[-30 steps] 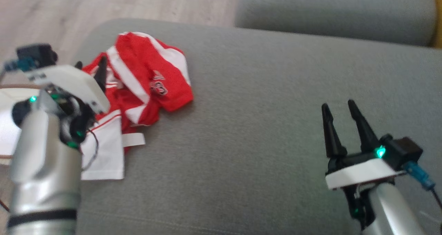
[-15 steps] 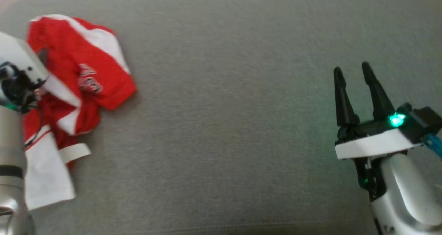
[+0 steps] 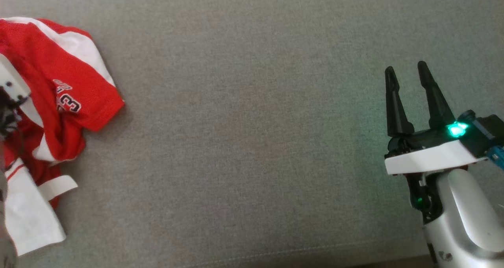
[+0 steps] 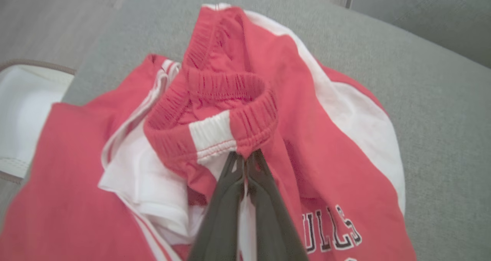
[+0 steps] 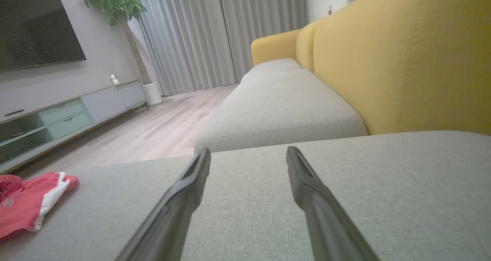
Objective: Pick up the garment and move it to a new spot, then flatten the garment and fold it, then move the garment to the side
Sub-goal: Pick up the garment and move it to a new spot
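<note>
Pinching the garment (image 4: 326,111) by its elastic waistband with the left gripper (image 4: 245,158), fingers clenched together; heaped crumpled at the left end of the cushion (image 3: 252,142). Holding the right gripper (image 3: 407,69) spread and empty, well apart over bare cushion.

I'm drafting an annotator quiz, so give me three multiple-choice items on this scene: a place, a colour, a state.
1. In the head view, the red-and-white fabric garment lies on the grey fabric sofa cushion at: A far left; B centre; C far right.
2. The upholstered sofa backrest is: A blue; B yellow; C black.
3. The left pincer is: A open; B shut on the garment's waistband; C gripping a cup.
Key: 1A, at that view's left edge; 2B, its fabric is yellow; 3B, it pinches the elastic band.
</note>
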### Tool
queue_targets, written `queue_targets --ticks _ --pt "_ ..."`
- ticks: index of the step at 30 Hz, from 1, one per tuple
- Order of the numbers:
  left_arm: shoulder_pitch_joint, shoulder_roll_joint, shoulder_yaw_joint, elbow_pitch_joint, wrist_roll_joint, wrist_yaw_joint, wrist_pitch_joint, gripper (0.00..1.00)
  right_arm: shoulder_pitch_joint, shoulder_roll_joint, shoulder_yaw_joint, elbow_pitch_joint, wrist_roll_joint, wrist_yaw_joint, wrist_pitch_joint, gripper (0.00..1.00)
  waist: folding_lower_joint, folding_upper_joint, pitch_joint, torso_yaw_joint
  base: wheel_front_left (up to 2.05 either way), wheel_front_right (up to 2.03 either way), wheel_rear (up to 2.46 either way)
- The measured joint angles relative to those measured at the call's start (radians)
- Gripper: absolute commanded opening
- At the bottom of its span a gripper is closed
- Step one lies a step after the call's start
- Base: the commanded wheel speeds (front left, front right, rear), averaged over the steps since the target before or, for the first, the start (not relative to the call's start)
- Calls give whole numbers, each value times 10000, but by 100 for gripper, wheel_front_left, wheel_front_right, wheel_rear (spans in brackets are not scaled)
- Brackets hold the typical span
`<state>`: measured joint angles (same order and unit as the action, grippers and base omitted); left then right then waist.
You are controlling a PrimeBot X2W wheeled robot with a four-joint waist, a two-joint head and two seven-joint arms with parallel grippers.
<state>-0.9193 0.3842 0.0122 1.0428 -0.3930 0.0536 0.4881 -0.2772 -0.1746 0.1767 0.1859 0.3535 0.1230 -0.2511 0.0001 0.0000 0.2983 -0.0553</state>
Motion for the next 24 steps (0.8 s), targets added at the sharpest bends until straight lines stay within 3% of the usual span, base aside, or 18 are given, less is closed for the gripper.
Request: queue_targets --ticks 5,10,19,24 --pt "-446 226 -424 326 353 -671 -639 0 25 67 29 128 0 0 0 100 0 0 -416 112 0 0 0" --pt "-1046 48 -966 424 589 -1183 -945 0 150 199 8 268 -2 0 -2 100 0 0 -1133 178 0 0 0" --pt "-1416 -1699 -2013 -876 261 -1772 -876 0 1022 504 -67 541 -33 0 -2 100 -1 0 -2557 -35 0 0 0" --pt "-1058 -2805 -2525 -3055 -1592 -1779 -416 0 1057 608 -236 541 -130 0 -12 100 -1 0 -2945 -697 0 0 0"
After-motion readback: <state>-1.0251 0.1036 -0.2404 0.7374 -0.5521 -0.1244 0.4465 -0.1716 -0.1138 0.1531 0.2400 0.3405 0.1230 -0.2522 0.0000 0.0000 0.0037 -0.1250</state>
